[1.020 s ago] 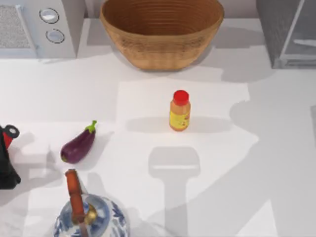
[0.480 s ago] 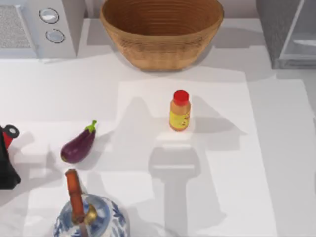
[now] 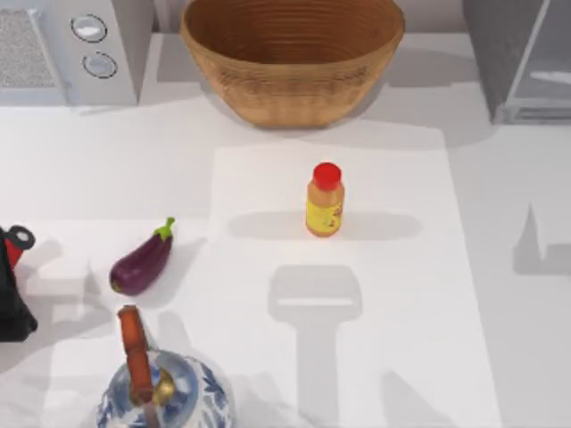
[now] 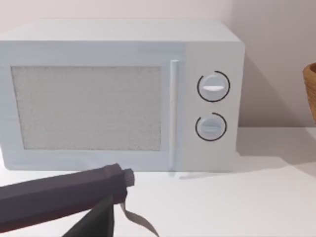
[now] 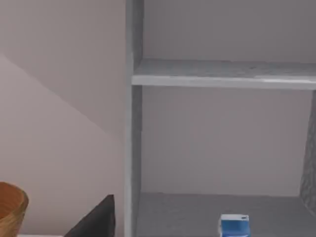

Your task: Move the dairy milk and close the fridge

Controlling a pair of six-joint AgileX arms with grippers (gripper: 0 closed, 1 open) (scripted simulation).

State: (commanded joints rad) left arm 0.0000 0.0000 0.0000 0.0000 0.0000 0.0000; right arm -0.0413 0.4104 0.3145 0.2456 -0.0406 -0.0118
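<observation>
one dairy milk (image 5: 234,224) on fridge (image 5: 217,74) bottom shelf, door open; tool states unclear.

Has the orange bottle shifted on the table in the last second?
No. The orange bottle stands at the same spot in front of the basket; nearby shadows changed.

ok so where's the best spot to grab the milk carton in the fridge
Probably its flat side walls, with the jaws coming straight in through the open front of the fridge. The milk carton stands upright on the bottom shelf, and the shelf above limits a top-down approach.
</observation>
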